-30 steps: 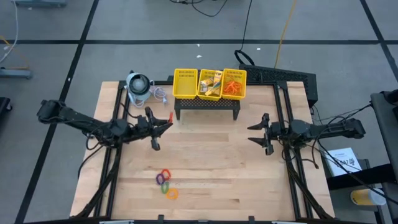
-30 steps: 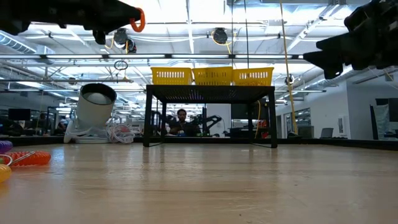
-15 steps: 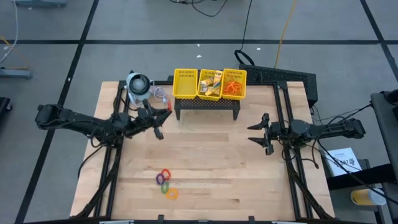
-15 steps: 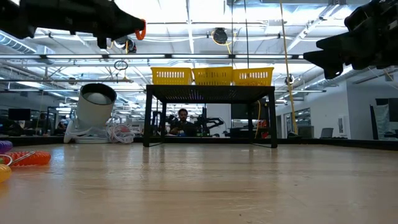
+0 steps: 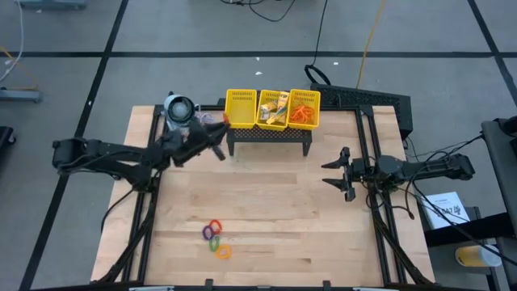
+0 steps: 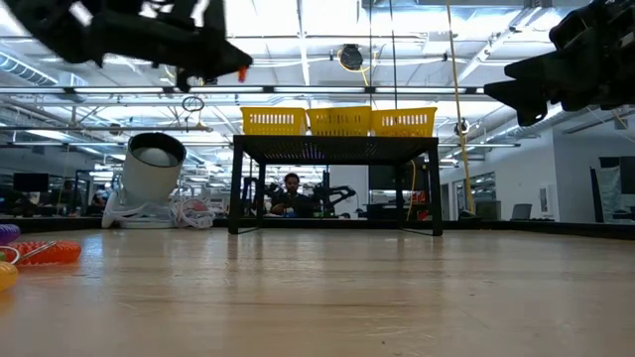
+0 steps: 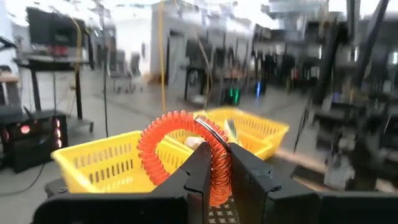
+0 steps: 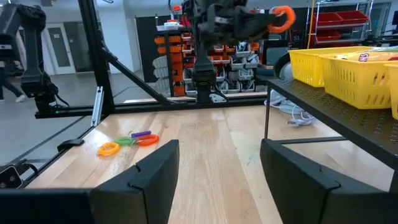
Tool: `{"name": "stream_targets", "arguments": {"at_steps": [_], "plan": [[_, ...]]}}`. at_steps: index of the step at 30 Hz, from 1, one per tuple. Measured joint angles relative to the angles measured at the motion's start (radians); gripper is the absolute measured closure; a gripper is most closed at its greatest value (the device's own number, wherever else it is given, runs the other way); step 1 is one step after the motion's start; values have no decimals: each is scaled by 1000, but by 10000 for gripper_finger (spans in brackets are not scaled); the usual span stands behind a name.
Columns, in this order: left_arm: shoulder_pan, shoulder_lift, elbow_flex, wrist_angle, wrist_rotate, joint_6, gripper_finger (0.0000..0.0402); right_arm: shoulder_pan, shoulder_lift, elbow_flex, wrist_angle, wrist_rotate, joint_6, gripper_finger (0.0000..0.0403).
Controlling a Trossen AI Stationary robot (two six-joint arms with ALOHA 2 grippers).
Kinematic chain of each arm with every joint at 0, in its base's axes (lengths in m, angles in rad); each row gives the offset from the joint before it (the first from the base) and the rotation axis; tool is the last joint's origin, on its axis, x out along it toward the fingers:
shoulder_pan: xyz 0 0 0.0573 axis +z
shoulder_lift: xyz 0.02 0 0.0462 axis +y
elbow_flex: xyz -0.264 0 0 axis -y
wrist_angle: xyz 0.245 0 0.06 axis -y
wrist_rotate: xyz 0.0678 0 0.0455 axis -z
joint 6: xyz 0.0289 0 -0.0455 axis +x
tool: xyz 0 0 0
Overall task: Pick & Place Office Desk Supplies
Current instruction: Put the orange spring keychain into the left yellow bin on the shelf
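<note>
Two dark fingers (image 7: 245, 171) of the left gripper (image 7: 217, 180) are pinched tight on a red-orange coil ring (image 7: 180, 140). The ring sticks up between them, high in the air. From above, the left gripper (image 5: 216, 136) is up over the back edge of the desk (image 5: 275, 218), just beside the left end of the yellow basket (image 5: 241, 121). From the low camera, the left gripper (image 6: 223, 71) hangs high and to the left of the basket (image 6: 337, 121), with a bit of red at its tip.

The basket has three parts and sits on a black stand (image 5: 271, 137) at the middle of the back edge. Its left part looks bare. Yellow packets (image 5: 275, 107) lie in the middle part. Orange rubber bands (image 5: 304, 109) lie in the right part.

More rings (image 5: 215, 238) lie flat on the desk near the front edge, a bit left of the middle. They are red, purple, green and orange, close together. The right wrist camera sees these rings (image 8: 127, 142) too.

A round grey-white device (image 5: 179, 110) with a cord sits at the back left corner.

The right gripper (image 5: 331, 172) waits over the right side of the desk. Its fingers (image 8: 152, 177) are wide apart and hold nothing.

A person (image 6: 291, 193) sits far back in the room, seen under the stand.
</note>
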Motion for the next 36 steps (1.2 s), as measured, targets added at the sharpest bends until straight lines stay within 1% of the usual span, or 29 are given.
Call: {"name": "stream_targets", "arguments": {"at_steps": [3,6,8,11,15,23,27,30,36], "plan": [[61,42,158,-267,83,11,350,0,0,0,0,0,0,188],[122,97,342,-557,101,27,350,0,0,0,0,0,0,188],[162,143,452,-691,90,-9,350,0,0,0,0,0,0,188],[210,206,572,-810,89,-75,350,0,0,0,0,0,0,188],[244,272,644,-874,90,-129,350,0,0,0,0,0,0,188],[261,325,647,-886,82,-218,350,0,0,0,0,0,0,188],[263,336,647,-883,85,-223,347,0,0,0,0,0,0,188],[264,339,647,-891,87,-225,326,0,0,0,0,0,0,188],[279,338,647,-886,80,-227,255,0,0,-1,0,0,0,188]]}}
